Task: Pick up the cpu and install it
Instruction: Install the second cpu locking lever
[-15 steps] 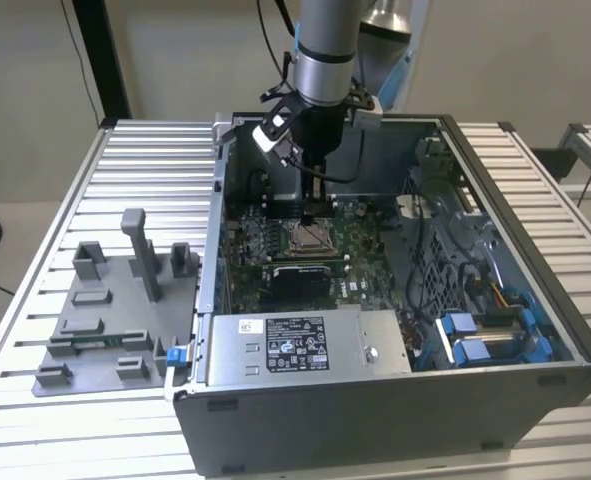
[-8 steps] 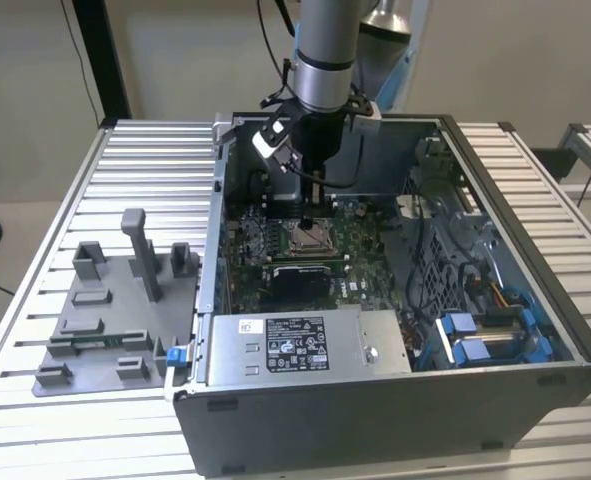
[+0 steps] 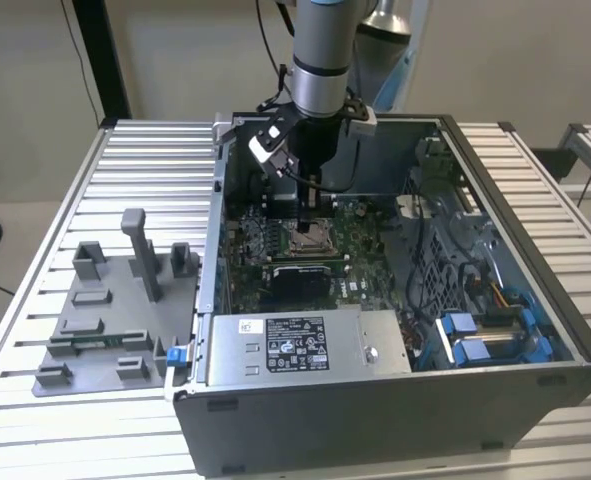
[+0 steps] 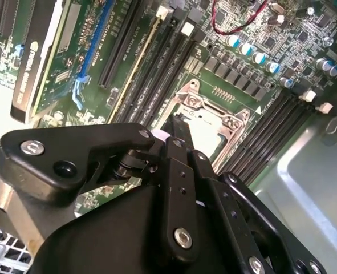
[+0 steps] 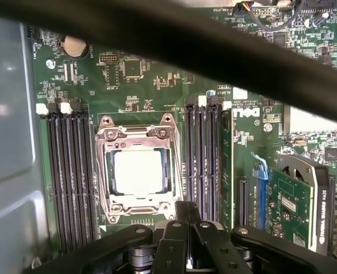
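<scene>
Exterior view, nearest edge: the open computer case (image 3: 535, 395) on the slatted bench (image 3: 35, 440), its power supply (image 3: 300, 345) along the near wall. On the exterior view's left, just beside the case, the grey fixture tray (image 3: 105, 330) with upright blocks.

Further in: the motherboard (image 3: 365, 255) on the case floor. The arm (image 3: 320, 50) comes down from above into the case; the gripper (image 3: 310, 205) hangs just over the socket (image 3: 310, 238), near mid-board.

First wrist view: the cpu (image 5: 138, 172), pale silver top, lies flat inside the metal-framed socket (image 5: 137, 131), memory slots (image 5: 71, 171) flanking it on both sides. Fingers (image 5: 182, 214) close together and narrow, holding nothing, tips beside the socket frame's edge; whether touching, cannot tell.

Second wrist view: the black linkage (image 4: 100, 165) is nearest, the socket (image 4: 214, 117) past the fingers, a graphics card (image 4: 40, 63) beyond.
</scene>
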Tool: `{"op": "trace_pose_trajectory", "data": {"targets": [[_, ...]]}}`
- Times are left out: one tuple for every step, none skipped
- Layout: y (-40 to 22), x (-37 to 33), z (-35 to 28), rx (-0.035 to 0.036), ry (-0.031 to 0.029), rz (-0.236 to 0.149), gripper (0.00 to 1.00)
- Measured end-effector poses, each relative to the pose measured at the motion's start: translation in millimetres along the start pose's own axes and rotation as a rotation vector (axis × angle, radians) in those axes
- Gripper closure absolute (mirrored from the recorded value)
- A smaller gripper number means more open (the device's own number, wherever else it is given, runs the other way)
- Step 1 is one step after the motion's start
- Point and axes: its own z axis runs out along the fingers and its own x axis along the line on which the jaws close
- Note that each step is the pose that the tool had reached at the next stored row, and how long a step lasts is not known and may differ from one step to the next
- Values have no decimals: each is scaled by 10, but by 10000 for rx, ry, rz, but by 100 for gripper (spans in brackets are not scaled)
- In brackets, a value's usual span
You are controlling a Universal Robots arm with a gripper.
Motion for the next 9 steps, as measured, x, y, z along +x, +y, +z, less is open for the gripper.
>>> {"op": "trace_pose_trajectory", "data": {"targets": [[-2,1,11,0,1,1,100],[-5,1,17,0,0,3,100],[-10,1,24,-1,2,2,100],[-18,0,28,-1,1,1,100],[-27,1,36,-1,2,1,100],[-35,1,45,-1,2,1,100],[-46,2,56,0,1,1,100],[-56,3,68,0,0,1,100],[-66,4,78,0,0,2,100]]}}
